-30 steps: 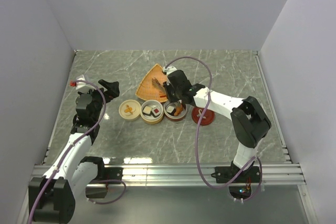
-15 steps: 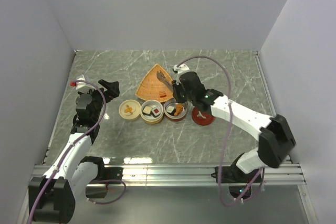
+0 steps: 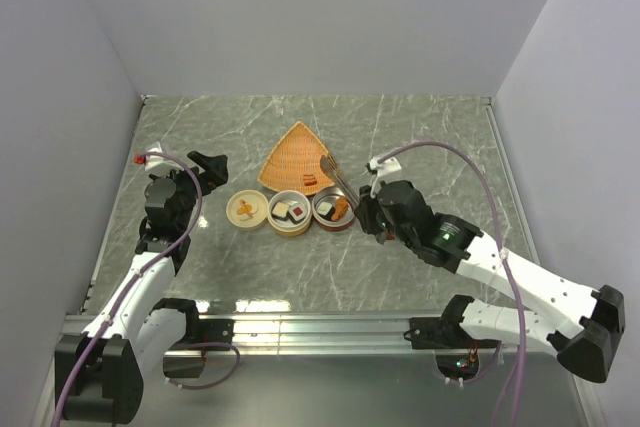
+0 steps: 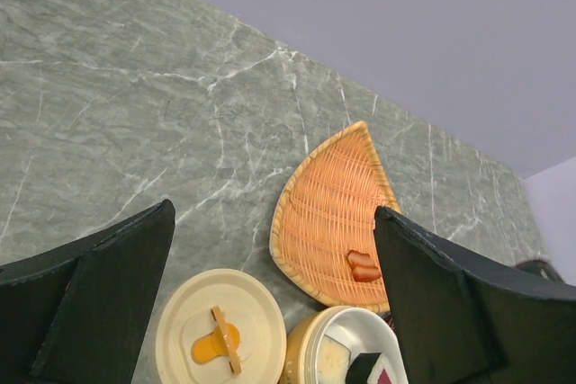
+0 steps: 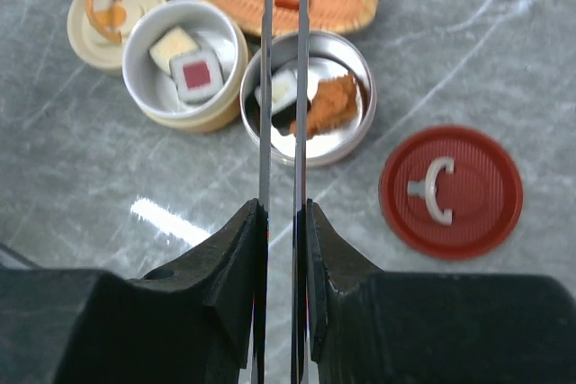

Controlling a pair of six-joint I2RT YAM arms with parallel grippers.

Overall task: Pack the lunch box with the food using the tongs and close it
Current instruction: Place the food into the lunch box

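Marble table (image 3: 250, 132) carries a wicker tray (image 4: 328, 204). Left gripper (image 3: 207, 165) gapes apart, holding nothing; right gripper (image 5: 281, 209) is clamped on the tongs (image 5: 267, 87), tips over the tray. Food (image 5: 196, 74) sits in 2 round tins (image 5: 367, 105); 1 red piece (image 4: 363, 265) lies on the tray.

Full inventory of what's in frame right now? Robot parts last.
wicker tray: 1, orange, far centre of table
cream lid: 1, cream with orange motif, left of the pots
cream pot: 1, cream, centre, open
metal pot: 1, silver, beside the cream pot, open
red lid: 1, red with white motif, right of metal pot
food: 2 in cream pot, 2 in metal pot, at least 1 reddish on tray
tongs: 1, grey, reaching toward tray
table: 1, grey marble
left end effector: 1, black, open, empty
right end effector: 1, black, shut on tongs
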